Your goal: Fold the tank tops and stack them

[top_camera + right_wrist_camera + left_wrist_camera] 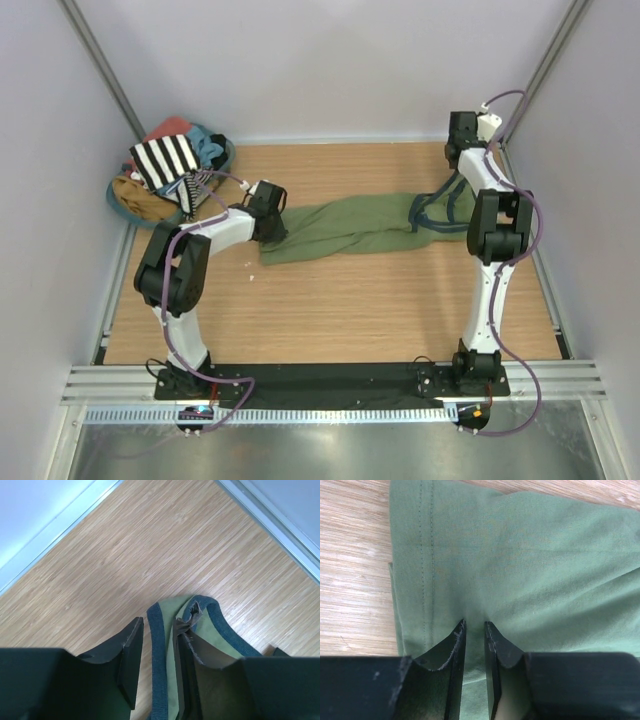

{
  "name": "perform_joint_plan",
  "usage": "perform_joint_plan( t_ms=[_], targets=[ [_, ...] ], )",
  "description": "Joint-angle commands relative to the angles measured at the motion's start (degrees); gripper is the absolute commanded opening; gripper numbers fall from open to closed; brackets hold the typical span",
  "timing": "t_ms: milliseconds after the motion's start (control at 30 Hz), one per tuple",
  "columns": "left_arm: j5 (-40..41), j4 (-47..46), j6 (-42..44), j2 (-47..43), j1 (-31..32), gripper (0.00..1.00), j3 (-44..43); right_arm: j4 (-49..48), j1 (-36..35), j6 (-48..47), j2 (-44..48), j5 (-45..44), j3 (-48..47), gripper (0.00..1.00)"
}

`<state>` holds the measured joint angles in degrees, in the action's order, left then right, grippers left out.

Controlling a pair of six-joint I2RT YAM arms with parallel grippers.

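A: Olive green cloth tank top [340, 228]?
B: Centre frame, stretched across wooden table [350, 310]. Left gripper [474, 625]: narrow, over cloth near stitched hem. Right gripper [157, 625]: slightly parted, blue-trimmed strap [159, 670] loose between.
A: Black-and-white striped tank top [165, 158]?
B: Upper left, atop clothes heap [135, 195].

This is a robotics lab test cell: a wood-grain desk [340, 310] is boxed in by bare pale walls [330, 60] with metal corner struts [99, 60]. A white-and-black left arm [180, 265] and right arm [490, 260] are bolted to a black base plate [330, 376] beside aluminium rails [560, 385], with purple cables [535, 250] looping along them. The only homely things are an olive green tank top [340, 228] and a basket [118, 205] of clothes.
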<state>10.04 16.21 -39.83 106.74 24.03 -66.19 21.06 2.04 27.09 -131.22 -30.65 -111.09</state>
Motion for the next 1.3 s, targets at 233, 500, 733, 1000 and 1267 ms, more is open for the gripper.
perform_joint_plan(
  t_ms=[233,500,733,1000,1267],
  targets=[
    [0.59,1.81,1.34,-1.09,0.05,0.22,-1.66,2.76,0.51,1.74,-6.59,3.58,-8.35,0.45],
    [0.24,1.99,1.43,0.05,0.05,0.22,-2.18,3.11,0.51,1.74,-9.58,4.20,-10.20,0.41],
    [0.50,2.16,1.69,0.14,0.05,0.22,-2.19,1.53,0.51,1.39,-6.96,0.34,-8.19,0.01],
    [-0.81,2.25,0.90,3.56,-0.30,0.21,-2.89,-10.41,0.68,1.82,4.38,-2.65,6.56,0.01],
    [-0.90,2.43,0.02,4.53,-1.44,0.19,-2.27,-19.37,2.44,5.86,13.26,-2.92,20.37,0.01]
  ],
)
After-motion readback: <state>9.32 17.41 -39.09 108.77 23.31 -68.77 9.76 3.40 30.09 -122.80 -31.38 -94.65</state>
